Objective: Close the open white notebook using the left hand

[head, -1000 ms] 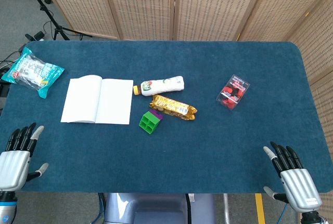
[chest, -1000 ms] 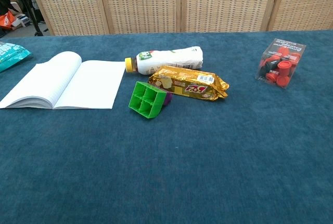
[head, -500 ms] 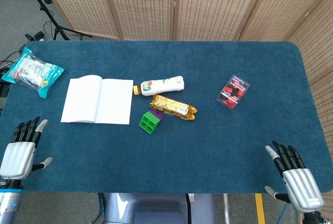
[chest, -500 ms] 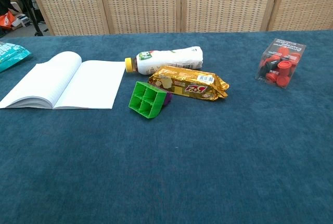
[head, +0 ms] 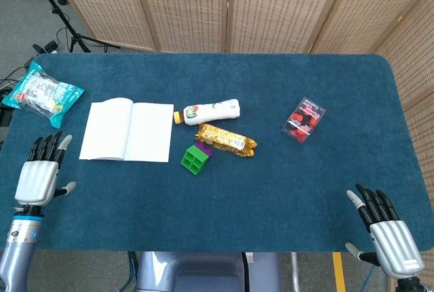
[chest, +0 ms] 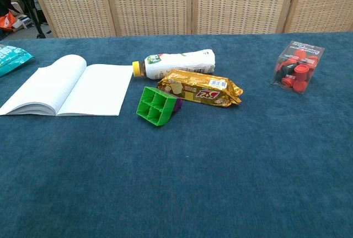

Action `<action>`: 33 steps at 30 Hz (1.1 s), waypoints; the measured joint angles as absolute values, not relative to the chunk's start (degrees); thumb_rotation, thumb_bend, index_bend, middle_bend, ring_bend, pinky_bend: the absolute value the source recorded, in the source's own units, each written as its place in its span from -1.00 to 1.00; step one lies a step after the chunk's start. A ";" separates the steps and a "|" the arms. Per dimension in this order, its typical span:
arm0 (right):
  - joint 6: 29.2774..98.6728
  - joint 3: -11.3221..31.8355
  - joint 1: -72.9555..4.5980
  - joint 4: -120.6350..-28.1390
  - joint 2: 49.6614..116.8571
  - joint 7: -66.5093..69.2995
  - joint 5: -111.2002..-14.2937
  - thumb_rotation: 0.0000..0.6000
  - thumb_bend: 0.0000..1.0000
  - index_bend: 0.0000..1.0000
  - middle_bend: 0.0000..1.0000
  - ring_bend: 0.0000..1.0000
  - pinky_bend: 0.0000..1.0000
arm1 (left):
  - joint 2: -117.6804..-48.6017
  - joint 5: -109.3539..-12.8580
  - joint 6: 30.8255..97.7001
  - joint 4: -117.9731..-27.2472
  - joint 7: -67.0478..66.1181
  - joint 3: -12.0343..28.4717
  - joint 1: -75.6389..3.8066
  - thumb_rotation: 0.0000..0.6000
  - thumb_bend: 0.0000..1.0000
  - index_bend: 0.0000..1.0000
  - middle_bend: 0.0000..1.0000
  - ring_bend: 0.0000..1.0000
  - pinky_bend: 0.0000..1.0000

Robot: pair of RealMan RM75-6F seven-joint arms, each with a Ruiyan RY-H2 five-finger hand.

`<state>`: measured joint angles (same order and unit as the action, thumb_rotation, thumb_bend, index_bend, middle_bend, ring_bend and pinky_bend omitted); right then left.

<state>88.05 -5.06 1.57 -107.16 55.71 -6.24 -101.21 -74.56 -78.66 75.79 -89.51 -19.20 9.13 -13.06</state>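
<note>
The white notebook [head: 127, 130] lies open and flat on the blue table, left of centre; the chest view shows the notebook [chest: 66, 87] at the left with its pages fanned. My left hand [head: 41, 172] hovers near the table's front-left edge, fingers spread and empty, a short way below and left of the notebook. My right hand [head: 385, 227] hangs open at the front-right corner, far from it. Neither hand shows in the chest view.
Right of the notebook lie a white bottle [head: 210, 110], a gold snack packet [head: 226, 140] and a green block [head: 195, 158]. A clear box of red pieces [head: 303, 119] sits right of centre. A teal bag [head: 42, 93] rests at the far left edge.
My left hand has moved forward and rightward over the table toward the notebook. The right hand has not moved. The notebook has not moved.
</note>
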 measured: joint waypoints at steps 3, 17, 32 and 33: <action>88.02 -4.97 1.52 -107.14 55.70 -6.11 -101.08 1.00 -0.92 -1.00 -1.00 -1.00 -1.00 | -76.31 -77.62 74.21 -87.08 -19.39 9.63 -14.58 1.00 -0.93 -1.00 -1.00 -1.00 -1.00; 87.87 -4.80 1.38 -106.93 55.52 -5.19 -100.53 1.00 -0.92 -1.00 -1.00 -1.00 -1.00 | -81.87 -74.23 68.73 -78.02 -19.31 10.70 -19.46 1.00 -0.91 -1.00 -1.00 -1.00 -1.00; 87.14 -4.64 1.09 -106.72 55.86 -5.57 -99.91 1.00 -0.92 -1.00 -1.00 -1.00 -1.00 | -86.66 -73.55 65.38 -67.72 -18.81 10.63 -23.75 1.00 -0.89 -1.00 -1.00 -1.00 -1.00; 87.10 -4.65 1.08 -106.69 55.88 -5.57 -99.90 1.00 -0.92 -1.00 -1.00 -1.00 -1.00 | -87.02 -73.61 65.34 -67.06 -18.77 10.62 -23.99 1.00 -0.89 -1.00 -1.00 -1.00 -1.00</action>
